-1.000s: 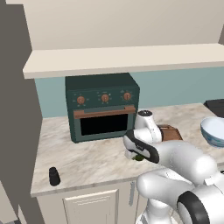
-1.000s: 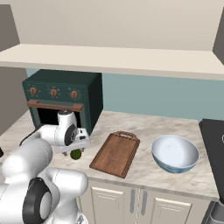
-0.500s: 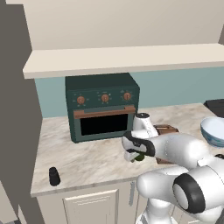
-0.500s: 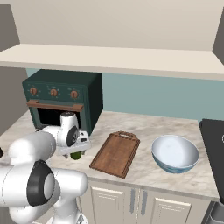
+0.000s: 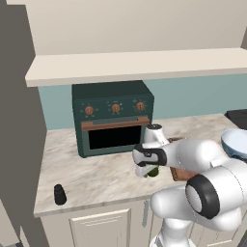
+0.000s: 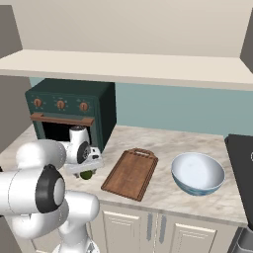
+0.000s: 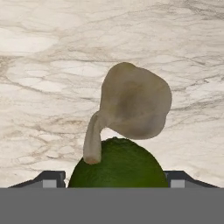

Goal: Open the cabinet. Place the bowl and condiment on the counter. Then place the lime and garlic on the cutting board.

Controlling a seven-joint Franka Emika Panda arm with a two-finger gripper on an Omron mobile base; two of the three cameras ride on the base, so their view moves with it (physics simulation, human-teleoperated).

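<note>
Lime [image 7: 116, 164] sits at bottom centre of the hand view, between the open hand's [image 6: 85, 167] fingers; garlic [image 7: 131, 109] lies just beyond on the marble desk [image 7: 39, 65]; cutting board [image 6: 130, 173] centre; bowl [image 6: 197, 173] right.

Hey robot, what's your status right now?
Hand low over counter, lime between fingers, grip unconfirmed. Garlic just beyond lime. Cutting board waiting.
</note>
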